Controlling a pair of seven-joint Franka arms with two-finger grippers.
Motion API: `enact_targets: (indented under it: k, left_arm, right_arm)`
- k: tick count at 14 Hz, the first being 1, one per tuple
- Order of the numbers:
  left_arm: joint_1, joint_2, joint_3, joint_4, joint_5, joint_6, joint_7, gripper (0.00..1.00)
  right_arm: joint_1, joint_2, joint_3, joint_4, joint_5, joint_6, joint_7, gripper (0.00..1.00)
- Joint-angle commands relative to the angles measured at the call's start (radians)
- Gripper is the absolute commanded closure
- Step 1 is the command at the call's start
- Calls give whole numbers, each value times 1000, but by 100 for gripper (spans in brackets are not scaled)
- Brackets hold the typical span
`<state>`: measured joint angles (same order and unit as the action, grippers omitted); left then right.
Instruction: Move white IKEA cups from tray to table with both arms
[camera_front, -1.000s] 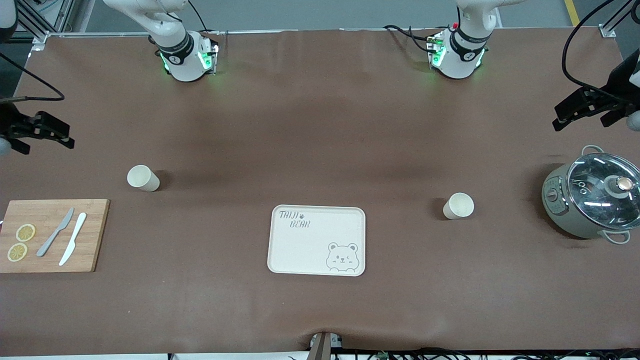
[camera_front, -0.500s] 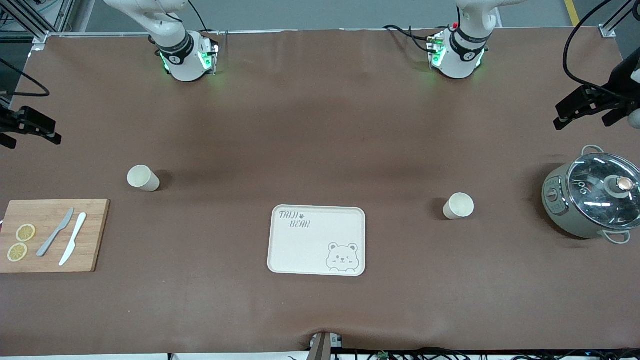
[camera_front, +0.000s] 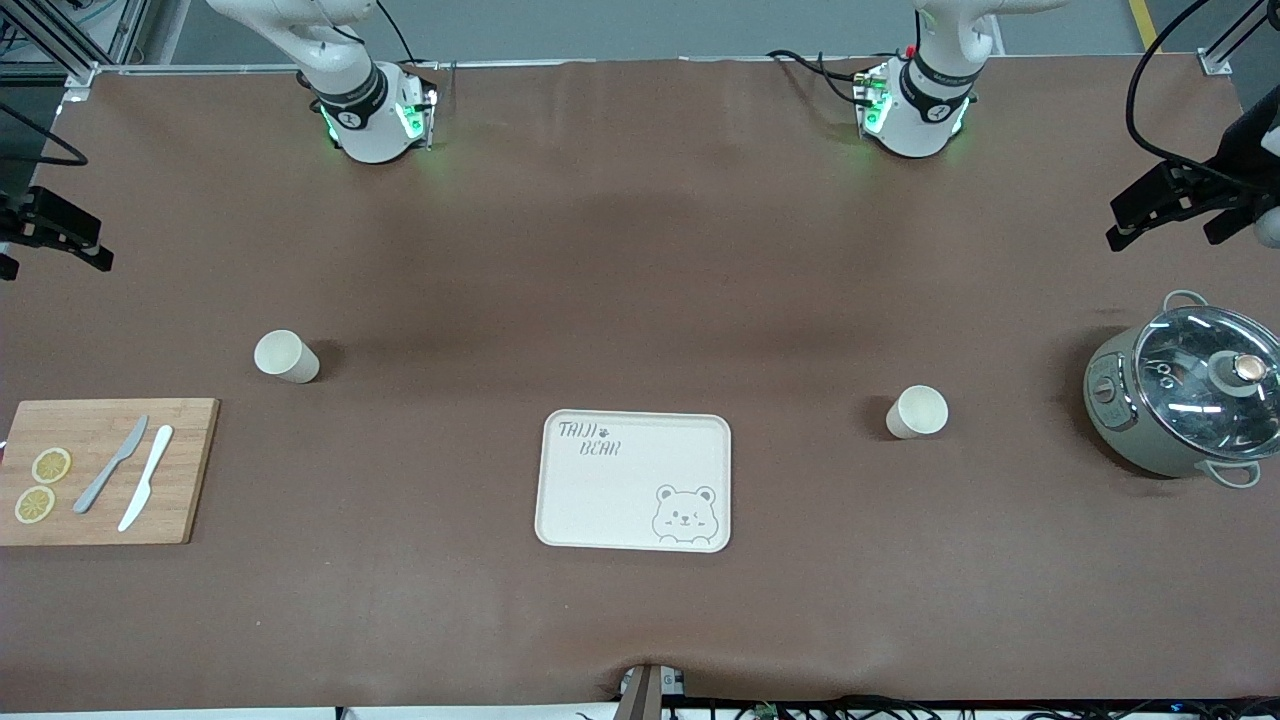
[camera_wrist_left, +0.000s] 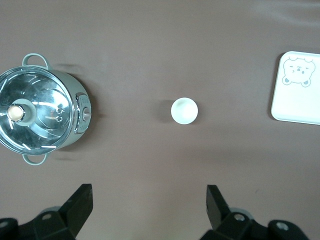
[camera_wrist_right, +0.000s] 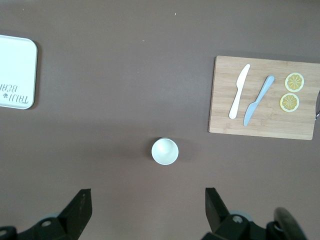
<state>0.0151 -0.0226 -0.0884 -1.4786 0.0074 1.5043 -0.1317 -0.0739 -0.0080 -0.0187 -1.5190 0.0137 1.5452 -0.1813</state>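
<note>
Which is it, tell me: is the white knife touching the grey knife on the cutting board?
Apart. The right wrist view shows the white knife and the grey knife side by side on the cutting board, with a strip of bare wood between them.

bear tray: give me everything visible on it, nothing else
The bear tray is a cream rectangular tray with rounded corners and a low raised rim, plastic-looking. Lettering with a paw mark is printed in grey in one corner, and a winking bear drawing sits in the corner diagonal to it. It lies flat on the brown table cover, mid-table, nearer the front camera than both cups. Nothing rests on it and nothing touches it.
</note>
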Motion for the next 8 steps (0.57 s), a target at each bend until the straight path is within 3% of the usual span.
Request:
enact_targets:
  k: [1,8]
  left_arm:
    - [-12,-14,7,-2,0,-16,21,0]
    - [-17,-4,-23,0,0,-15,15,0]
  right_arm:
    - [-1,-6,-3,25,-9,-22,29,0]
    - [-4,-6,-4,25,-6,-42,144,0]
